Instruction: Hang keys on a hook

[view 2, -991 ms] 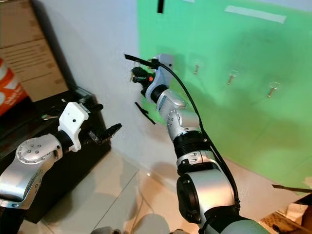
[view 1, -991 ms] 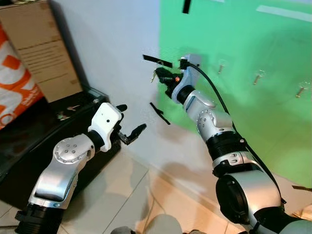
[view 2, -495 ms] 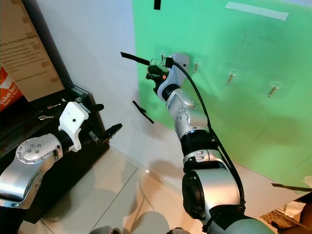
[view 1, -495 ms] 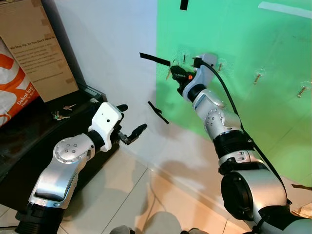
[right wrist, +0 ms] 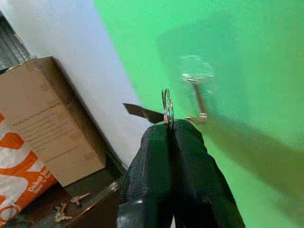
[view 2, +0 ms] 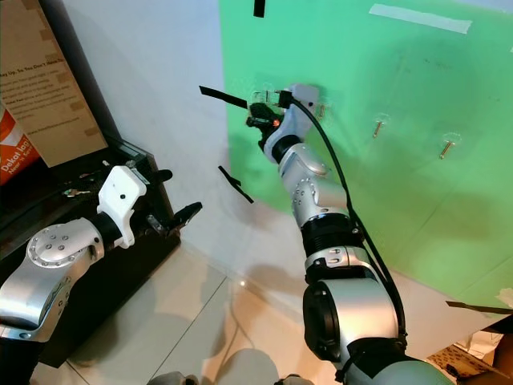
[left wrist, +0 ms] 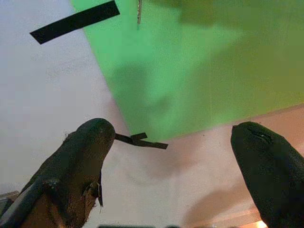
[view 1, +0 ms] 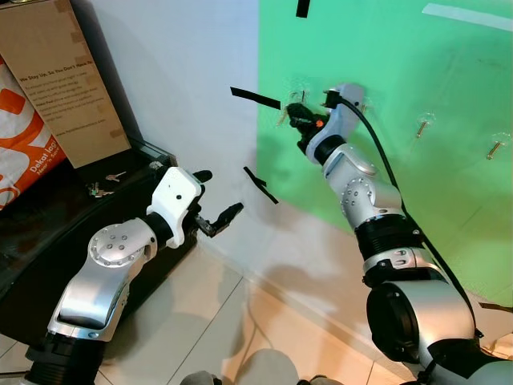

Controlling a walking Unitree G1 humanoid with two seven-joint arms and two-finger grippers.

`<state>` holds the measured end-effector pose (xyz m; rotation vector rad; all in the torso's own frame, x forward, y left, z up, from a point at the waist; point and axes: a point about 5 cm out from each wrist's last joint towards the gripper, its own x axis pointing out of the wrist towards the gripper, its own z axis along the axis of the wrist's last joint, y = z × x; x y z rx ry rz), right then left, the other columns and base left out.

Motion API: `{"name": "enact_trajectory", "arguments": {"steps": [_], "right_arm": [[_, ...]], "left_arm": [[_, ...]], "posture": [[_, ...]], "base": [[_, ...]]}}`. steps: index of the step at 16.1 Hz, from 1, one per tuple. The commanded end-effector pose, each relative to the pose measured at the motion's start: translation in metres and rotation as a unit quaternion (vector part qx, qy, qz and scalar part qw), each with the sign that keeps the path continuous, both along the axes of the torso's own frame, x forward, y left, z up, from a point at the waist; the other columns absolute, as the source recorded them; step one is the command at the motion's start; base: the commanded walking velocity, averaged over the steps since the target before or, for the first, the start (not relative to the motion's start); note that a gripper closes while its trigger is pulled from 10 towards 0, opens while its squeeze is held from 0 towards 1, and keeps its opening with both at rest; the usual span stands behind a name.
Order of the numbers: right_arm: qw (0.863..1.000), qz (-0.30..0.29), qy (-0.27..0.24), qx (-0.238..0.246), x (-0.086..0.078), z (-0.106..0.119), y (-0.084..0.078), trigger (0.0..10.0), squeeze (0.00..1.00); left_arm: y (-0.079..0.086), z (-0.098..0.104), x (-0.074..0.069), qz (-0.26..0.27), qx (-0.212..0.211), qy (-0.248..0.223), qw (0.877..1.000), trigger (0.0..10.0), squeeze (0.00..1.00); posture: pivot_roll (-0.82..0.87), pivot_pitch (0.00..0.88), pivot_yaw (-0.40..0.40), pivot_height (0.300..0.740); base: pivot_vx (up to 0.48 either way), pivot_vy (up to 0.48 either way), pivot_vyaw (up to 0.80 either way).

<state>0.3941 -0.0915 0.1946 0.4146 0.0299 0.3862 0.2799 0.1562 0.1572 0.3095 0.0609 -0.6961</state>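
My right gripper [view 1: 295,115] is raised against the green sheet [view 1: 449,64] on the wall, shut on a metal key ring [right wrist: 167,105]. The ring sticks up between the fingertips [right wrist: 183,142], and a key [view 1: 280,121] dangles just left of the gripper. The leftmost clear hook [right wrist: 196,95] is on the sheet close beside the ring, a small gap apart. Further hooks [view 1: 424,125] sit to the right along the sheet. Lower left, my left gripper [view 1: 216,194] is held open and empty in front of the white wall.
A black cabinet [view 1: 48,233] stands at the left with more keys [view 1: 100,189] on its top. A cardboard box [view 1: 64,80] and an orange bag [view 1: 24,140] stand on top of it. Black tape strips [view 1: 255,98] mark the wall. Tiled floor [view 1: 216,321] lies below.
My right gripper has carried the key ring rightward from the white wall onto the green sheet, up to the leftmost hook. The left arm has stayed still.
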Motion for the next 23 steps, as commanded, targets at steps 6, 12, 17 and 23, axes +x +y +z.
{"name": "enact_trajectory", "arguments": {"steps": [6, 12, 17, 23], "right_arm": [[0.999, -0.018, 0.034, 0.005, 0.002, -0.011, -0.007, 10.0, 0.00], [0.998, -0.008, 0.055, 0.001, 0.002, -0.021, -0.004, 10.0, 0.00], [0.998, -0.012, 0.052, -0.041, -0.003, -0.032, -0.011, 10.0, 1.00], [0.979, -0.020, 0.003, -0.203, -0.057, -0.062, -0.029, 10.0, 1.00]], "left_arm": [[-0.001, 0.005, 0.001, -0.010, -0.002, -0.004, 1.000, 10.0, 0.16], [-0.002, 0.011, 0.003, -0.003, -0.021, -0.021, 1.000, 10.0, 0.16], [-0.007, 0.022, 0.006, -0.001, -0.064, -0.039, 0.997, 10.0, 0.16], [0.002, 0.004, 0.004, 0.083, -0.061, -0.031, 0.994, 10.0, 0.12]], "posture": [[0.04, 0.000, 0.050, 0.740], [0.04, 0.000, 0.047, 0.740], [0.03, 0.000, 0.050, 0.740], [0.01, 0.000, 0.034, 0.740]], "base": [[0.000, 0.000, 0.00], [0.000, 0.000, 0.00], [0.000, 0.000, 0.00], [0.000, 0.000, 0.00]]}}
